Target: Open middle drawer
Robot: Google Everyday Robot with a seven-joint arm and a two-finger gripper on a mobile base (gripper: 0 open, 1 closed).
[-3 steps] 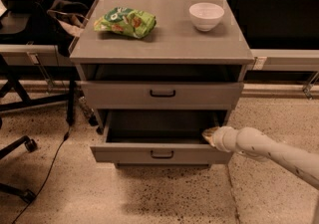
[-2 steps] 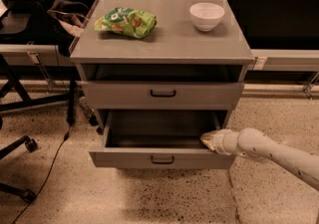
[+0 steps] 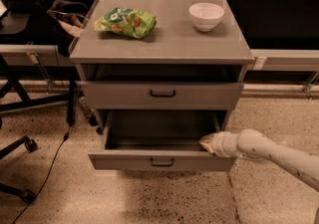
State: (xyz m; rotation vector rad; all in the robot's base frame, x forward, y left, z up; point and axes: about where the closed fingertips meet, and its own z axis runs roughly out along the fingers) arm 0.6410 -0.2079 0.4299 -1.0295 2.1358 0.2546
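Note:
The middle drawer [image 3: 159, 161] is the grey one with a low front and a small black loop handle [image 3: 162, 162]. It stands pulled well out of the cabinet, and its deep grey box shows nothing inside. My gripper [image 3: 207, 143] is at the end of a white arm coming in from the right. It sits at the drawer's front right corner, just behind the front panel and touching or almost touching its inner side. The taller-fronted drawer [image 3: 162, 94] above is nearly shut, with a dark gap over it.
On the cabinet top [image 3: 169, 39] lie a green snack bag [image 3: 125, 22] and a white bowl [image 3: 206, 16]. Office chair legs [image 3: 20, 148] and a cable [image 3: 50, 163] are on the speckled floor to the left. A dark counter runs behind.
The middle drawer has slid further out toward the camera, most of it in the first interval. My gripper has moved down and out with its front right corner.

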